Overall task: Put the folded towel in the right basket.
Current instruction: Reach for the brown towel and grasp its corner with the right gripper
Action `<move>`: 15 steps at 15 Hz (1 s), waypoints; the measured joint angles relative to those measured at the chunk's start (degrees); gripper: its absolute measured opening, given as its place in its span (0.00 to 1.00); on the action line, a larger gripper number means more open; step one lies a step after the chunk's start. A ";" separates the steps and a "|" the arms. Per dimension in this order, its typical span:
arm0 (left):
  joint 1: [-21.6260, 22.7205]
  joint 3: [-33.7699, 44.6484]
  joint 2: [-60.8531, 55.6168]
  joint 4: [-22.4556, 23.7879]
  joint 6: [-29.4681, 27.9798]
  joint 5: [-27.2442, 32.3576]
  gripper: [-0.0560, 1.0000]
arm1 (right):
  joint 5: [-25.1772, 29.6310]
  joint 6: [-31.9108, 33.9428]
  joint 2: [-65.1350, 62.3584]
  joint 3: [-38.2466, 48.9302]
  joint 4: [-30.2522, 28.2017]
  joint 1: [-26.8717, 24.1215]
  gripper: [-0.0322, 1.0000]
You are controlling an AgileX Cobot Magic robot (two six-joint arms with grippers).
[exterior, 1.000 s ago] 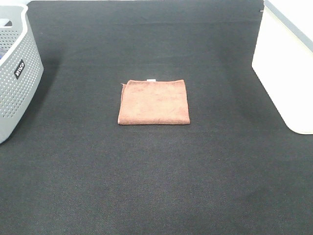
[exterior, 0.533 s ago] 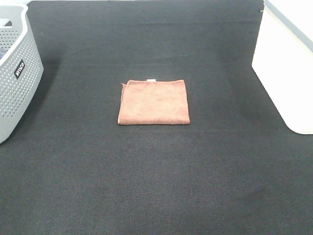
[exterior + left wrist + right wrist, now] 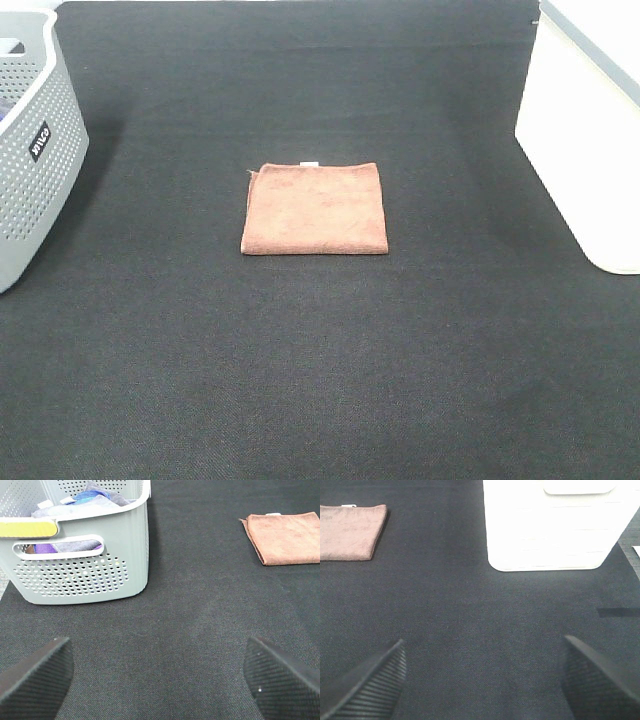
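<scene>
The folded towel [image 3: 314,208], rust-brown and squared off, is being shown lying flat on the black mat [image 3: 320,380], just above the centre of the high camera's frame. A small white tag [image 3: 310,163] is being shown at its far edge. The right basket [image 3: 585,130], white and plain-walled, is being cut off by the upper right edge of that frame, well apart from the towel. At the upper left edge, a grey basket [image 3: 30,160] with perforated walls is being partly shown. Mixed clothes [image 3: 90,495] are being held inside it, as caught by the left wrist camera.

Neither arm is being caught by the high camera. In the left wrist view, the left gripper [image 3: 160,677] is being held with its jaws spread wide above bare mat. Nothing is being held between its ribbed black fingers [image 3: 35,675], with the grey basket near and the towel further off. In the right wrist view, the right gripper [image 3: 480,680] is likewise being held wide apart and empty above the mat. The white basket and the towel are both being framed beyond it.
</scene>
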 joint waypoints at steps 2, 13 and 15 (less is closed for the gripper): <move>0.00 0.00 0.00 0.00 0.00 0.00 0.88 | 0.00 0.00 0.00 0.00 0.00 0.00 0.79; 0.00 0.00 0.00 0.00 0.00 0.00 0.88 | 0.00 0.00 0.00 0.00 0.00 0.00 0.79; 0.00 0.00 0.00 0.00 0.00 0.00 0.88 | 0.00 0.00 0.00 0.00 0.00 0.00 0.78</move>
